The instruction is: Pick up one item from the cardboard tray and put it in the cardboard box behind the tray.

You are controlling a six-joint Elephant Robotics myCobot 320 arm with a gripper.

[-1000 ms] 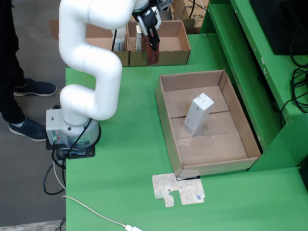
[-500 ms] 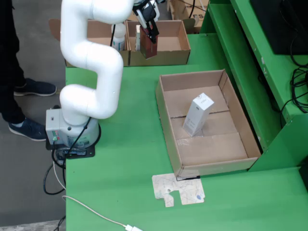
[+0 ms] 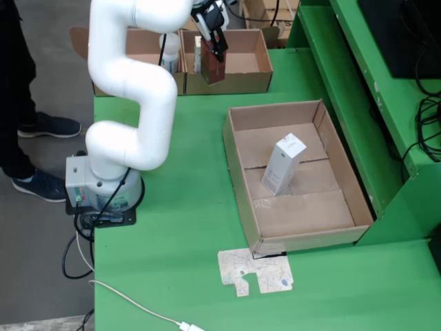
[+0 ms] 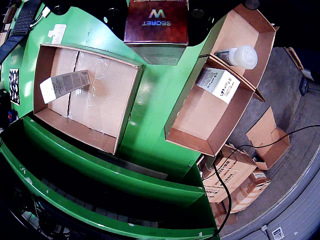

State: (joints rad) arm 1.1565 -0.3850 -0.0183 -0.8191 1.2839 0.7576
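Note:
My gripper (image 3: 214, 43) is shut on a dark red carton (image 3: 213, 67) and holds it over the left end of the open cardboard box (image 3: 242, 63) behind the tray. In the wrist view the carton (image 4: 156, 22) fills the top centre, with that box (image 4: 200, 117) below and to its right. A white carton (image 4: 218, 85) leans at the box's end wall; it also shows in the fixed view (image 3: 198, 54). The cardboard tray (image 3: 303, 210) holds one white carton (image 3: 284, 164) standing tilted. In the wrist view the tray (image 4: 107, 97) is at left with that carton (image 4: 65, 85).
A second cardboard box (image 3: 138, 48) at back left holds a white bottle (image 3: 170, 52). The arm's base (image 3: 103, 187) stands at the table's left edge. A flat paper cut-out (image 3: 255, 272) lies in front of the tray. A green shelf (image 3: 351, 89) rises on the right. A person's legs (image 3: 17, 103) are at far left.

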